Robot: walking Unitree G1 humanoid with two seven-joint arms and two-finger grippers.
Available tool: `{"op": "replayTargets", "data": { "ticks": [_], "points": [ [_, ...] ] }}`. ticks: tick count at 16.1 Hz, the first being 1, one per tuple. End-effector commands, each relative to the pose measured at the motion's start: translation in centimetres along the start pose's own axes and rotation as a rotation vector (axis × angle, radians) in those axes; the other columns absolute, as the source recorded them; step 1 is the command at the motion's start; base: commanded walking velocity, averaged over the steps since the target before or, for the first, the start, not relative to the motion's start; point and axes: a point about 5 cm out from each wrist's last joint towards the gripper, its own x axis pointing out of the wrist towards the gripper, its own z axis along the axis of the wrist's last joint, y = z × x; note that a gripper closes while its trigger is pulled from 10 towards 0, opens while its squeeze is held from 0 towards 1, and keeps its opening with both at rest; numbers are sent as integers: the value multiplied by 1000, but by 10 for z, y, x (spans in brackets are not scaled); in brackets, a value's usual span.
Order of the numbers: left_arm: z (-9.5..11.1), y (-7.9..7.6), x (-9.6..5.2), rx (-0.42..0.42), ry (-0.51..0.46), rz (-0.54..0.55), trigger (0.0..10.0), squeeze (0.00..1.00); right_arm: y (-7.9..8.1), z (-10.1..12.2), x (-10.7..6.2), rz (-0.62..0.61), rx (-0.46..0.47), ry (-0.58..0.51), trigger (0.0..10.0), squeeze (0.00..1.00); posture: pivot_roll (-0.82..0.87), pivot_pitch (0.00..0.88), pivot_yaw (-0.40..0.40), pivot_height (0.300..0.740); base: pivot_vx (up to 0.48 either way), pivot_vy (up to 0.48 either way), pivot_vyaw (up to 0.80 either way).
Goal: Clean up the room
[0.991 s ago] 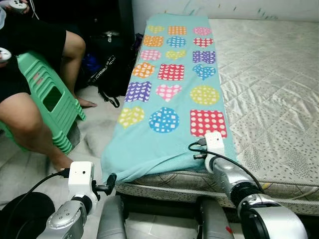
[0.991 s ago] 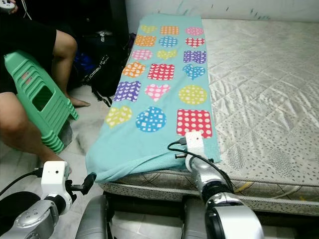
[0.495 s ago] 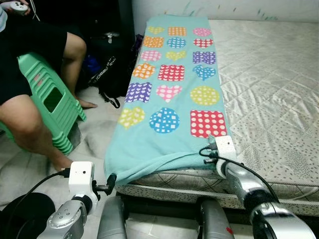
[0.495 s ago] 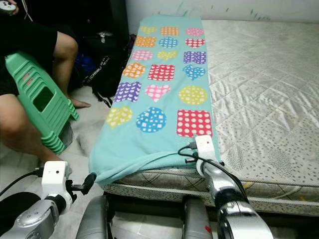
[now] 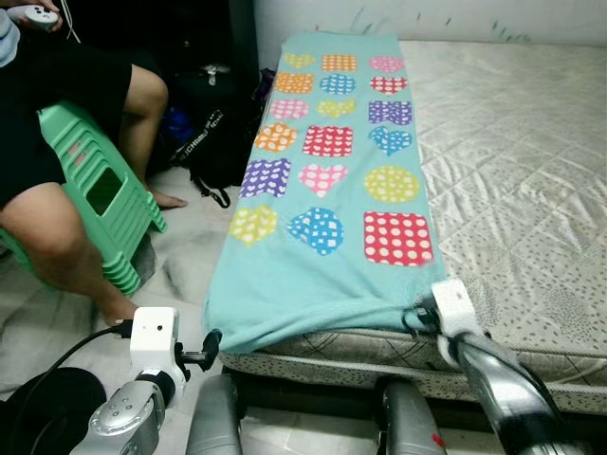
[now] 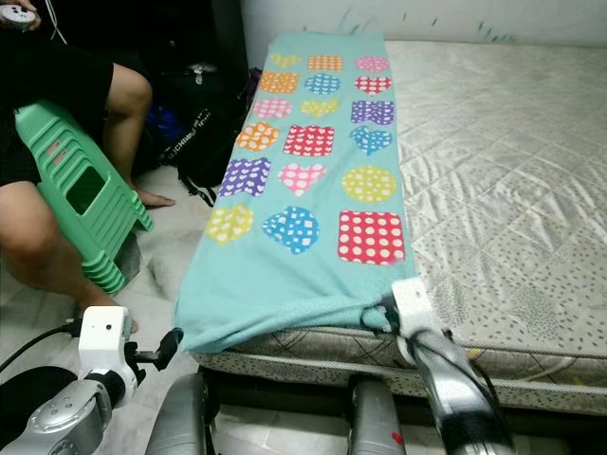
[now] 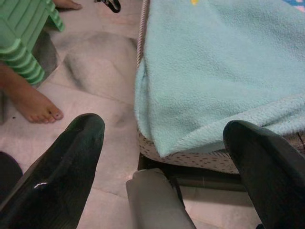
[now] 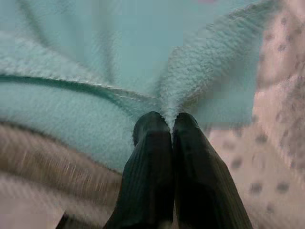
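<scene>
One teal blanket (image 5: 327, 256) lies lengthwise along the edge of one bare quilted mattress (image 5: 512, 161), and I count eighteen spotted patches on it, three across and six deep, running away from my claws toward the wall. My right gripper (image 8: 167, 125) is clenched on a pinch of that blanket's near corner, the fleece bunching up between the two fingers, with the mattress's dotted side fabric just beside them. My left gripper (image 7: 162, 143) hangs released, its fingers (image 7: 71, 157) spread wide, below and just short of the blanket's other near corner, which droops over the mattress edge above the pale marble floor (image 5: 180, 256). Farther off on my left claw's side sits one person (image 5: 57, 161) on one stack of green plastic stools (image 5: 104, 194), a bare foot (image 7: 35, 105) on the floor near my left fingers and a small controller (image 5: 36, 13) in the raised hand. Beyond the stools, against the dark corner, rests one black bag (image 5: 213, 133); I cannot tell what is in it.
</scene>
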Motion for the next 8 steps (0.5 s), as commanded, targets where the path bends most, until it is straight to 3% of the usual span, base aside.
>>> {"op": "replayTargets", "data": {
  "ticks": [1,2,4,5,8],
  "points": [
    [-2,4,-1,7,10,9,10000,0,-4,0,-3,1,0,11,1922,0,18,25,19,569,0,0,0],
    [-3,4,-1,7,13,3,10000,0,3,-12,-14,89,15,14,10000,0,14,27,21,569,0,0,0],
    [-3,3,0,7,16,0,10000,0,6,-17,-19,114,19,21,10000,0,13,27,21,569,0,0,0],
    [-3,3,0,8,18,-5,10000,0,5,-19,-26,120,35,24,10000,1000,9,30,23,569,0,0,0],
    [-4,2,1,9,23,-13,10000,0,2,-18,-34,114,-2,24,10000,1000,0,29,25,569,0,0,0]
  ]
}}
